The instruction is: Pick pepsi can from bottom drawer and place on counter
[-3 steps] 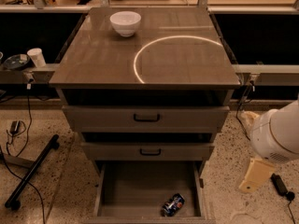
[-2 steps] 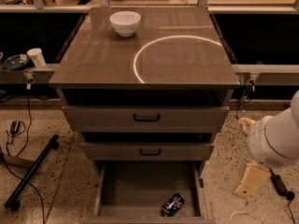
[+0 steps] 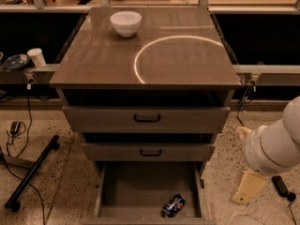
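Observation:
The pepsi can (image 3: 173, 205), blue with red and white marks, lies on its side on the floor of the open bottom drawer (image 3: 136, 191), near its front right corner. The counter (image 3: 108, 60) is the glossy grey-brown top above, with a bright curved reflection. My arm's white rounded body (image 3: 274, 146) is at the right of the cabinet. The gripper (image 3: 245, 189), a beige part hanging below it, is over the floor to the right of the bottom drawer, apart from the can.
A white bowl (image 3: 125, 22) stands at the counter's back left. The two upper drawers (image 3: 147, 118) with black handles stick out slightly above the bottom one. A black bar (image 3: 30, 172) and cables lie on the floor at left. A white cup (image 3: 36, 57) stands on the left ledge.
My arm and the beige gripper part have moved down and slightly left, closer to the bottom drawer's right side. The can and drawers have not moved.

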`<action>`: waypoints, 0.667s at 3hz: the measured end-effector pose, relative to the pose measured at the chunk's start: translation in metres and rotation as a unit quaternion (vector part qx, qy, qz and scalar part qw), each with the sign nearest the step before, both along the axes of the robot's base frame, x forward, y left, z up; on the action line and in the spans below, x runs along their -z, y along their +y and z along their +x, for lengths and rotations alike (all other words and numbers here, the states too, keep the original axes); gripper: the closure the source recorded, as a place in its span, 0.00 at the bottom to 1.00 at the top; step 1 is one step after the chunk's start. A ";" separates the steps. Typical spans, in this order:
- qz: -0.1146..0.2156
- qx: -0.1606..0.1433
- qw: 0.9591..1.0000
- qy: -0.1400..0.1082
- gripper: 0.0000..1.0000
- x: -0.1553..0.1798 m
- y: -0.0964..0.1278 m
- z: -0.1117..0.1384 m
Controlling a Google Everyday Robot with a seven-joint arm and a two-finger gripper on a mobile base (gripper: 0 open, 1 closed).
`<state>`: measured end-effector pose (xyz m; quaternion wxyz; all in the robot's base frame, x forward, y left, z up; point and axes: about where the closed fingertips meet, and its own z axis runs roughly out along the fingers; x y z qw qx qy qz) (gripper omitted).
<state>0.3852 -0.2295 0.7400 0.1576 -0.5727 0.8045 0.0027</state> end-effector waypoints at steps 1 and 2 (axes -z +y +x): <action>0.069 -0.005 0.997 0.021 0.00 0.018 0.000 -0.001; 0.143 -0.017 0.989 0.040 0.00 0.033 0.006 0.001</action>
